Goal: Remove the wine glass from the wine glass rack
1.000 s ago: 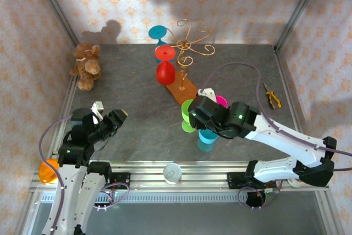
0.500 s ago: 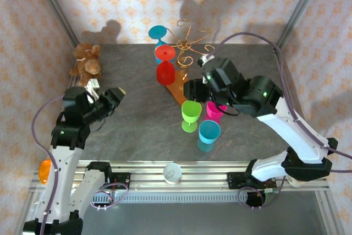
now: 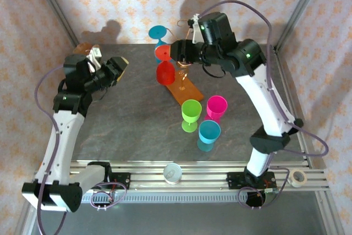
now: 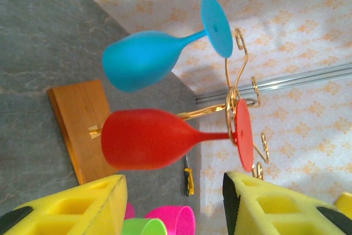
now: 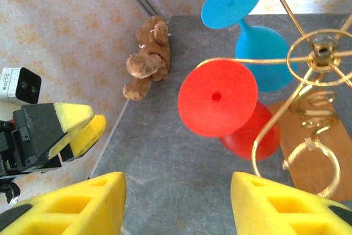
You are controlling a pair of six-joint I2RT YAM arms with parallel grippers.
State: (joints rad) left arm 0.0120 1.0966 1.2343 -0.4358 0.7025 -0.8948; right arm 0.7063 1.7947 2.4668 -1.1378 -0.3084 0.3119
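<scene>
While the matte red wine glass hung inverted on the gold wire rack, left gripper and right gripper stood half-open, holding nothing.

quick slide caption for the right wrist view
Open right tool faces the red wine glass and blue wine glass hanging foot-up on the wine glass rack, teddy bear beyond.

The red wine glass and the blue wine glass look like smooth, matt plastic. The wine glass rack is thin, shiny gold metal wire on a smooth wooden base. The tabletop is matt, grey and stone-veined, the teddy bear is fuzzy brown plush, and the fingertips of the right hand look like matt yellow foam.
</scene>
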